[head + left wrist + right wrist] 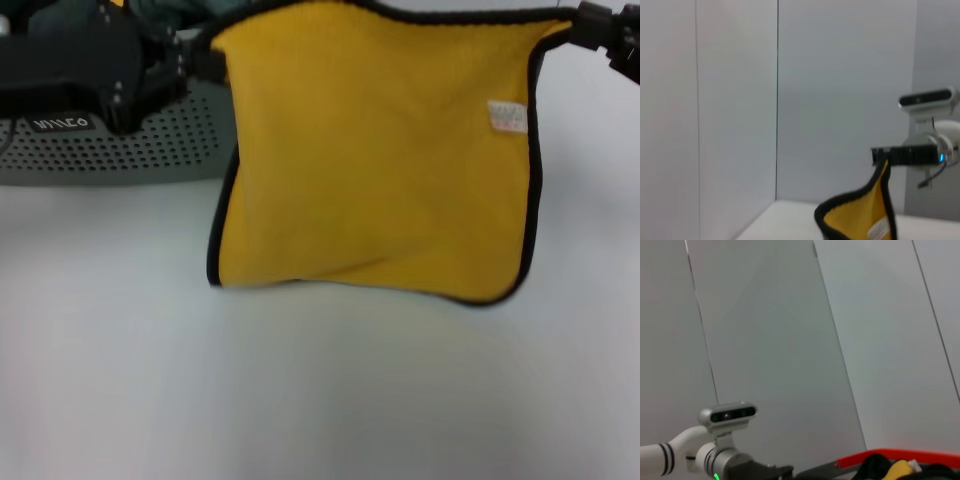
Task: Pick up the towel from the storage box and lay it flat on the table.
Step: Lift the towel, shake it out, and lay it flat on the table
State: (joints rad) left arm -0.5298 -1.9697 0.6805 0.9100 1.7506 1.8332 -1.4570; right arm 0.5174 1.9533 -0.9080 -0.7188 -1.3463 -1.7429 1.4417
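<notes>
The towel (370,150) hangs spread out with its mustard-yellow face toward me. It has black edging and a small white tag. Its lower edge hangs just above the table (300,390). My left gripper (205,62) is shut on the towel's upper left corner, in front of the storage box (130,150). My right gripper (582,30) is shut on the upper right corner. The left wrist view shows the right gripper (886,156) pinching the towel (860,216) from farther off.
The pale grey-green perforated box stands at the back left, with a dark label (60,124) on its wall. Dark green cloth (185,10) shows above its rim. A red-edged object (890,456) shows low in the right wrist view.
</notes>
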